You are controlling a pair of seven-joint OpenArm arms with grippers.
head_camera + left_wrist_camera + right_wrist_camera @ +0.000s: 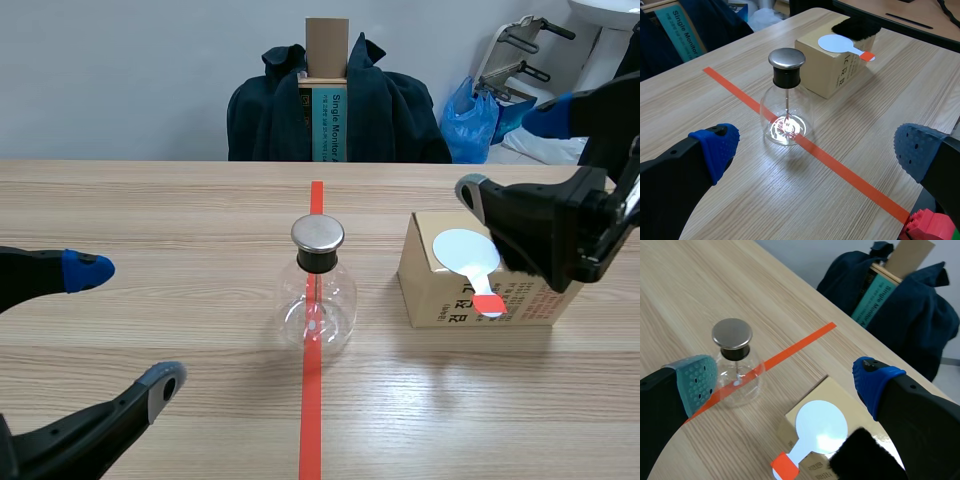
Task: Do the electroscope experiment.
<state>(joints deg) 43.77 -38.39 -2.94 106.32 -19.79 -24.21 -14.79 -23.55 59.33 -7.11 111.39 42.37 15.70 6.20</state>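
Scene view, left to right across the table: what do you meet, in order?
Left arm's open black fingers → clear glass flask with metal cap → tan cardboard box. The white round paddle and right arm's fingers overlap the box.

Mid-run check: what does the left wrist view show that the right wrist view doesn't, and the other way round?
Only the left wrist view: a red toy brick beside the open left gripper. Only the right wrist view: the open right gripper, above the cardboard box. Both: the glass electroscope flask with its metal cap, the white disc paddle lying on the box, black fur beside it, and the tape line.
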